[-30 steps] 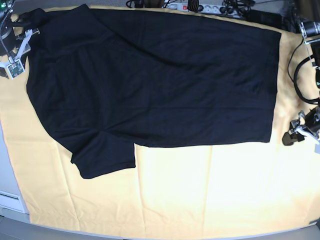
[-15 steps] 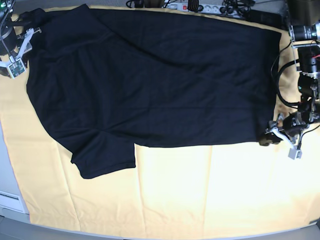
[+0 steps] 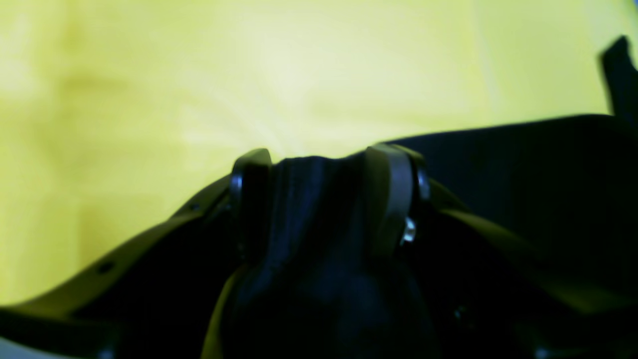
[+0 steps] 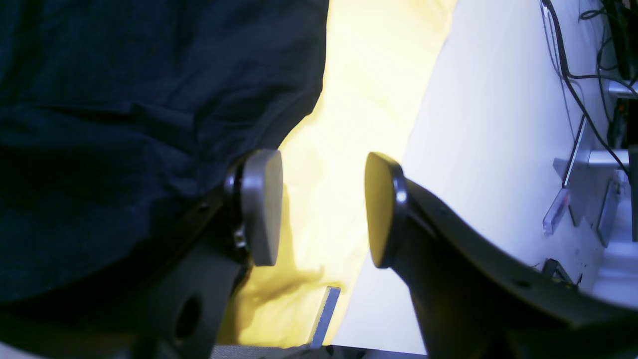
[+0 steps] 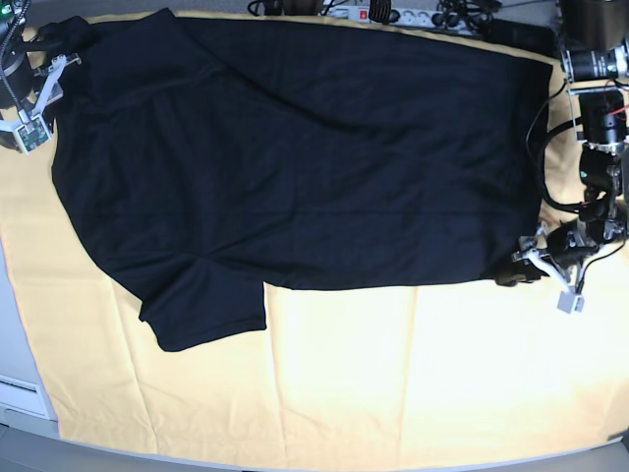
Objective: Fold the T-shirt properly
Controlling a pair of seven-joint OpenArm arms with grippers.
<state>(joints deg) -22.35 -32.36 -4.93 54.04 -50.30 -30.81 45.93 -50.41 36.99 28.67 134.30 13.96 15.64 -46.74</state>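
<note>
Closing on T-shirt (image 5: 295, 157) corner: left pincer (image 3: 324, 169) | right pincer (image 4: 321, 209) agape

The left wrist view is out of focus: the left claw (image 3: 324, 164) and the T-shirt (image 3: 523, 169) cloth bunched between its fingers show as dark masses without detail. Whether the fingers press the cloth cannot be told. In the base view the left claw (image 5: 526, 264) is small and merges with the hem corner. The T-shirt (image 4: 124, 124) is cut off by the top and left edges of the right wrist view.
</note>
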